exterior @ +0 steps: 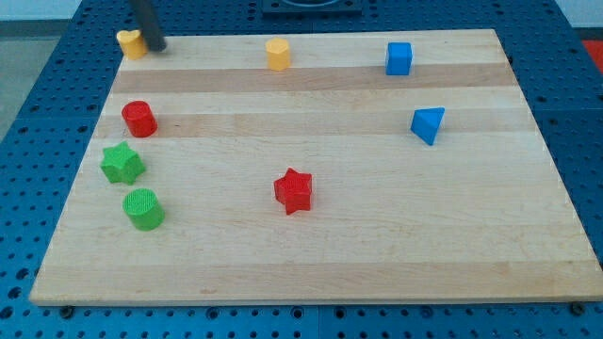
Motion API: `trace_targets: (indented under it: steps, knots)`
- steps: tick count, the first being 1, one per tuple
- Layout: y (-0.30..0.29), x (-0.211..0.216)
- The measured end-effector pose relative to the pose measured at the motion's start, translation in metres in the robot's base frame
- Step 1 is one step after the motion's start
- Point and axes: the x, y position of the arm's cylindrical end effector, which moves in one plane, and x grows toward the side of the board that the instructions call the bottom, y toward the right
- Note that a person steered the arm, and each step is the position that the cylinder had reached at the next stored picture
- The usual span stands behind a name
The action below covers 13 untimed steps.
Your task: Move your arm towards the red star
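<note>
Red star resting just below mid-board, slightly toward the view's left, well apart from every other block. Beneath it a pale wooden board in long glued strips, laid on a blue pegboard bench dotted with holes; grey floor glimpsed at the view's top left corner. Dark fixture at the view's top centre cut off by the frame, impossible to identify. Rod entering from the view's top left, upper length cropped; my tip at the board's far left corner, touching or just beside a yellow block of unclear shape, partly hidden behind the rod. No claw fitted, only the bare rod, so nothing held. Down the view's left edge: red cylinder, green star, green cylinder. Along the top: second yellow block, perhaps hexagonal, and a blue cube. Blue triangle toward the view's right. Tip far from the red star, diagonally across the board. No legible writing or labels.
</note>
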Motion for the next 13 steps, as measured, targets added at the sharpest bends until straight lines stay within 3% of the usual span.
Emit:
trace_targets:
  steps: [2, 3, 5, 6, 7, 9, 10, 11, 13]
  knots:
    - [-0.004, -0.001]
    - [-0.066, 0.000]
    - [-0.065, 0.011]
    - [-0.031, 0.018]
    - [-0.059, 0.064]
    - [-0.065, 0.104]
    - [0.008, 0.082]
    - [0.109, 0.109]
    - [0.149, 0.119]
